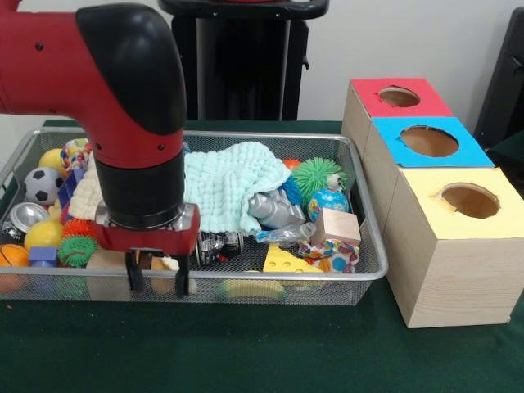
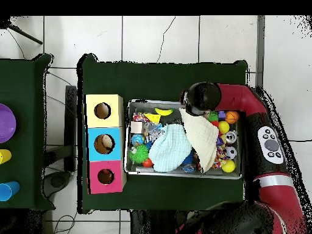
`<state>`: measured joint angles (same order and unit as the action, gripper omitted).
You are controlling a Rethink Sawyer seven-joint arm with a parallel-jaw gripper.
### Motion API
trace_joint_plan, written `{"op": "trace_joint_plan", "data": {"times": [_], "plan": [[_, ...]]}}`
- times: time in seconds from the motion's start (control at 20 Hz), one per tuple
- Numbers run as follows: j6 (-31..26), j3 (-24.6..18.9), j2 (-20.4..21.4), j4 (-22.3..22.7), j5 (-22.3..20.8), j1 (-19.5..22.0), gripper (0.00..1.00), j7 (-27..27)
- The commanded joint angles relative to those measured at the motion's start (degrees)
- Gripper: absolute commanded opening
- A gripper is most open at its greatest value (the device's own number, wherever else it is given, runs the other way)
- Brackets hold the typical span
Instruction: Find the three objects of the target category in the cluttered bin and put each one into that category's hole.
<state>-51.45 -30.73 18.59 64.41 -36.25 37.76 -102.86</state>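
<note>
Gripper (image 1: 159, 281) down at the bin's (image 1: 372, 266) front edge, left half in the front view. Fingers (image 1: 135, 274) fully open, dark tips apart, nothing clearly held; a wood block (image 1: 106, 260) sits just behind them. Bin crowded: pale cloth (image 1: 225, 184) over the middle, soccer ball (image 1: 41, 184), yellow ball (image 1: 45, 235), green spiky ball (image 1: 318, 174), cheese wedge (image 1: 288, 260). Which items are the targets, cannot tell. Three boxes (image 1: 446, 246) beside the bin on the green counter (image 1: 246, 352): red hole (image 1: 399, 97), blue hole (image 1: 429, 141), yellow hole (image 1: 469, 201).
</note>
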Motion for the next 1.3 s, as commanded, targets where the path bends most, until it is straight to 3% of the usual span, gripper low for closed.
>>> {"op": "trace_joint_plan", "data": {"times": [0.05,0.45,0.75,1.3], "plan": [[1.7,1.3,-1.4,4.4,-2.8,0.2,1.0,10.3],[4.5,1.7,2.6,11.7,-2.7,2.2,1.0,10.0],[5.8,1.9,8.4,17.8,-1.5,2.5,1.0,8.1],[6.5,2.9,9.5,20.2,-1.9,2.3,1.0,6.5]]}}
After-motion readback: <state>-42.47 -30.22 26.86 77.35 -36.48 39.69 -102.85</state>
